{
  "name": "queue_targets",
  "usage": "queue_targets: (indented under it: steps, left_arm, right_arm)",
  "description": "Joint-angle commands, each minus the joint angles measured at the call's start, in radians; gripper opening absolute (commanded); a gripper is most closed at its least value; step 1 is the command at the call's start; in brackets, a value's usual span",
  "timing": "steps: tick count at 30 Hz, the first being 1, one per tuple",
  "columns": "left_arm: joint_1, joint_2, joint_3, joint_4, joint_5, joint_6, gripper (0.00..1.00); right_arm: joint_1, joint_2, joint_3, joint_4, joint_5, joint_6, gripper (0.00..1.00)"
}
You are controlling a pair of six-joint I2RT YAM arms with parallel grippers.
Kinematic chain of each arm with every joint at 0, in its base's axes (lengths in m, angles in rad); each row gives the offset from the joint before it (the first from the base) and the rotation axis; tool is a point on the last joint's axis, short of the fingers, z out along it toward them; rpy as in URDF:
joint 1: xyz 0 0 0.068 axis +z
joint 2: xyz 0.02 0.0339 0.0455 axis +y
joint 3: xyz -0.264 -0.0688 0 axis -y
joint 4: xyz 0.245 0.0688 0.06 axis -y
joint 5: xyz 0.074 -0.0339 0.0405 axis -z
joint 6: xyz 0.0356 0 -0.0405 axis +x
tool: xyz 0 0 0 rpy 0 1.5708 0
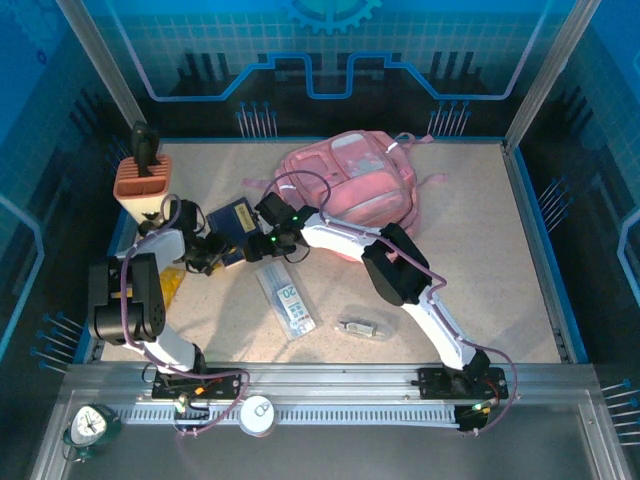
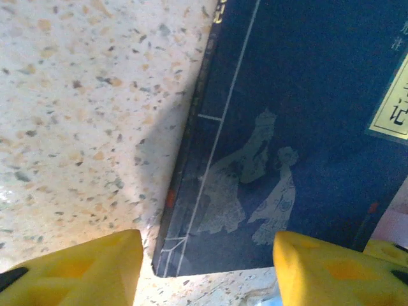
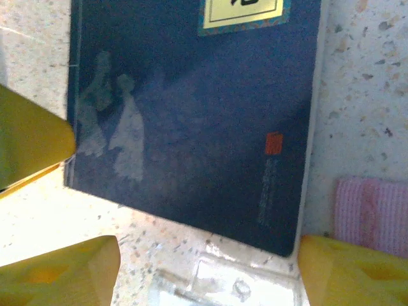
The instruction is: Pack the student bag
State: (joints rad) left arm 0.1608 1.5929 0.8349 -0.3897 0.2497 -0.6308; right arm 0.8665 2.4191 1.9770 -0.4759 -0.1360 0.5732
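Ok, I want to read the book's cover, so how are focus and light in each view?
Top external: sharp and evenly lit, but the blue book is too small to read. Left wrist: cover soft and shadowed, with bright glare on the table. Right wrist: cover dim and blurry, table washed out below it.

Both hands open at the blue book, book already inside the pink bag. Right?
No: the blue book lies on the table, outside the student bag, as the top external view shows. The left hand and right hand are open at it.
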Motion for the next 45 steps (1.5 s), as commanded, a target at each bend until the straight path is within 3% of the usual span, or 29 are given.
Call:
queue_targets:
  steps: [1, 7, 11, 17, 24, 32, 45]
  left_arm:
    - [0.002, 0.008, 0.004, 0.041, 0.046, -0.015, 0.54]
    - [-0.007, 0.024, 0.006, 0.012, 0.036, 0.009, 0.46]
    - [-0.027, 0.028, 0.000, 0.017, 0.051, 0.010, 0.42]
    - [-0.047, 0.032, -0.005, 0.001, 0.021, 0.016, 0.40]
    - [-0.047, 0.027, -0.012, -0.009, -0.001, 0.016, 0.38]
    - [-0.047, 0.050, -0.024, 0.004, -0.005, 0.014, 0.37]
    - [-0.048, 0.056, -0.036, 0.017, -0.004, 0.016, 0.37]
  right_arm:
    - [-0.008, 0.056, 0.064, -0.041, 0.014, -0.035, 0.75]
    - [-0.011, 0.084, 0.104, -0.075, 0.051, -0.062, 0.78]
    - [-0.011, 0.091, 0.113, -0.042, -0.024, -0.072, 0.76]
    - [-0.009, 0.054, 0.123, -0.052, -0.031, -0.082, 0.73]
    - [-0.018, 0.006, 0.105, -0.024, -0.052, -0.075, 0.69]
    - [-0.022, -0.004, 0.106, -0.027, -0.064, -0.073, 0.57]
    - [-0.027, -0.042, 0.094, -0.032, -0.041, -0.072, 0.53]
